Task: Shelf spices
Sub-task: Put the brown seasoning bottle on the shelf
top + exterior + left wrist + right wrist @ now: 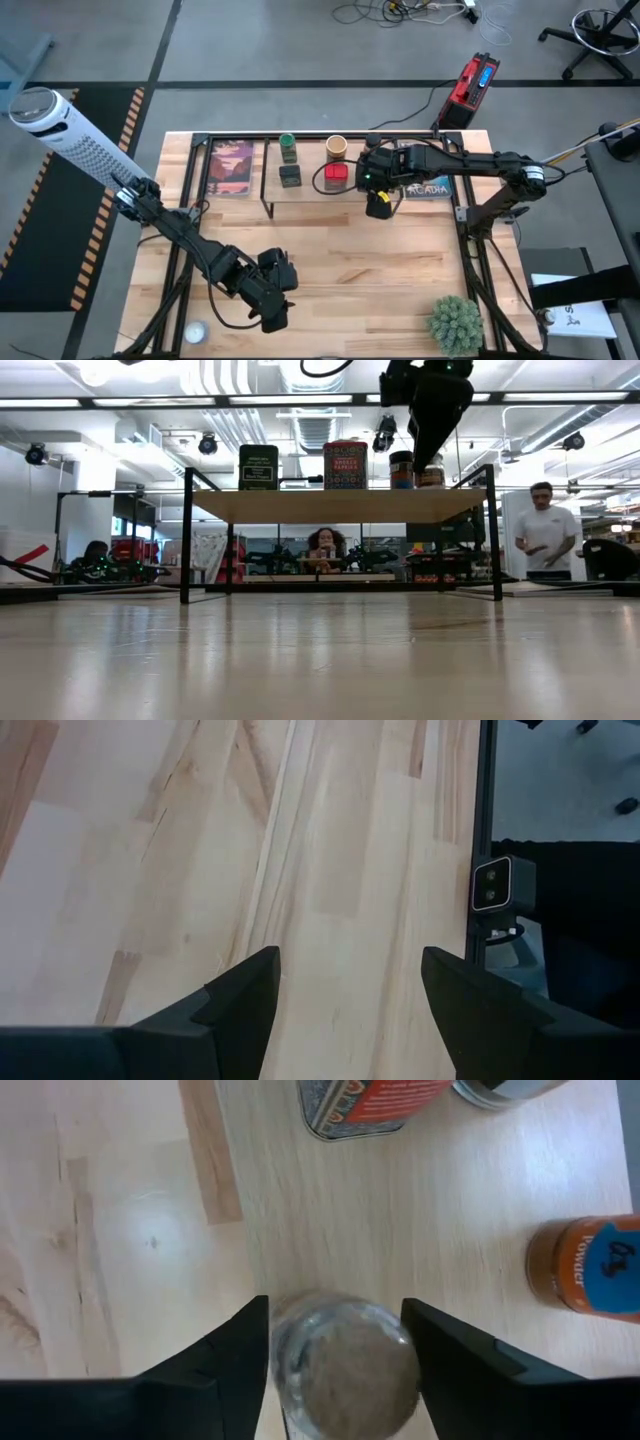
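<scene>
While over the shelf [320,205] | right gripper [335,1345] spread, tiny clear jar [345,1370] between its fingers, grip unclear

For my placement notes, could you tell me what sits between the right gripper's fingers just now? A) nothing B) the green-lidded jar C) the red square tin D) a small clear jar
D: in the right wrist view the small clear jar stands between the right gripper fingers, on the shelf.

The clear jar [345,1365] between the right gripper [335,1355] fingers is blurred and cut off by the frame edge. Beyond it, the red tin [365,1105] is cropped.
</scene>
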Controlling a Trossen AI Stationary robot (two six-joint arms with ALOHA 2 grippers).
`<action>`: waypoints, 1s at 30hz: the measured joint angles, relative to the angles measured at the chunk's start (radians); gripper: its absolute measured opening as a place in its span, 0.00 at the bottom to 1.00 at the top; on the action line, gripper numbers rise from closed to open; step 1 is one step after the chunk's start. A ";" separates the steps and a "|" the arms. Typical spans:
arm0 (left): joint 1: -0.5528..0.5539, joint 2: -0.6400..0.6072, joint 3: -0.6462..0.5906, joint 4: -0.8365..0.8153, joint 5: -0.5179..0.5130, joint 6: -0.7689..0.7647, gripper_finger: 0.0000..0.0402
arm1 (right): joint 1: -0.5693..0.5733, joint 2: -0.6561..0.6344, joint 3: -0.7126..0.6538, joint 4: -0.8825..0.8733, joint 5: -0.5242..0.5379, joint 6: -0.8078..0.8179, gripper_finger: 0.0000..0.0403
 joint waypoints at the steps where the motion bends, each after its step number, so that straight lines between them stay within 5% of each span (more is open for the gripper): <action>1: 0.000 0.000 0.000 0.000 0.000 0.000 0.58 | 0.000 0.000 0.000 0.000 0.000 0.000 0.51; 30: 0.000 0.000 0.000 0.000 0.000 -0.004 0.58 | 0.005 -0.018 0.000 0.022 0.078 -0.134 0.59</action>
